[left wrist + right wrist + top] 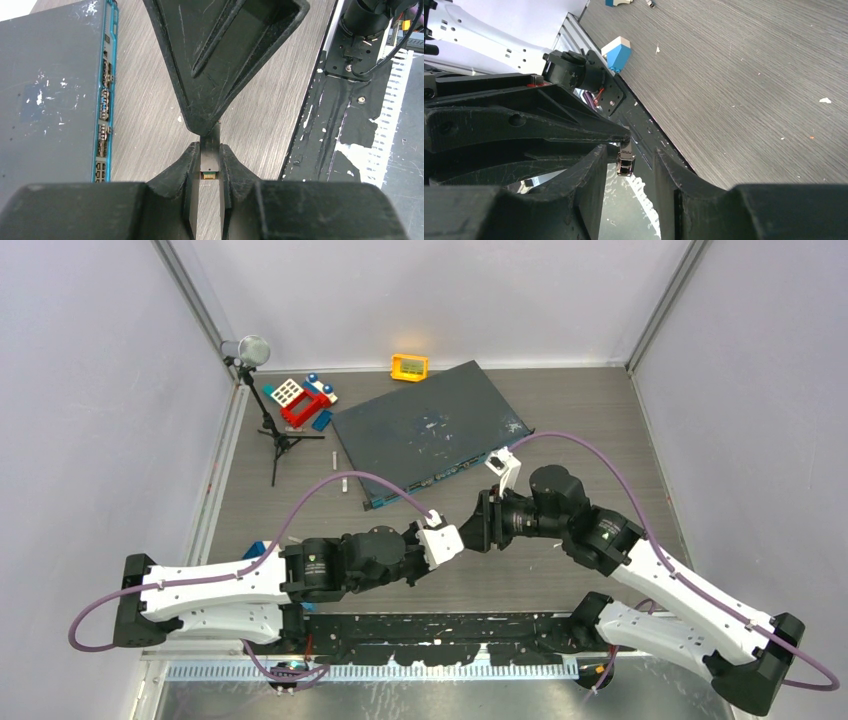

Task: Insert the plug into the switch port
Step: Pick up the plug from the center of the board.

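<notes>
The plug is clamped between the nearly closed fingers of the left gripper, with its gold contacts seen at the end nearest the wrist camera. The right gripper is set astride the same plug from the opposite side with its jaws apart. A clear gap is seen on one side of the plug. On the other side the finger lies just beside it, and contact there cannot be judged. The two grippers are met tip to tip above the table, just beyond the black base plate at the near edge.

A strip of bare wood-grain surface is left between the grippers and the switch, which lies flat and is turned at an angle. The switch port is found in the row along the teal front face, which is turned towards the arms. The plug is held apart from that face.

Past the switch's far edge, an orange-yellow box and toy bricks are placed near the back wall. A blue block is seen at the table's near left edge.
</notes>
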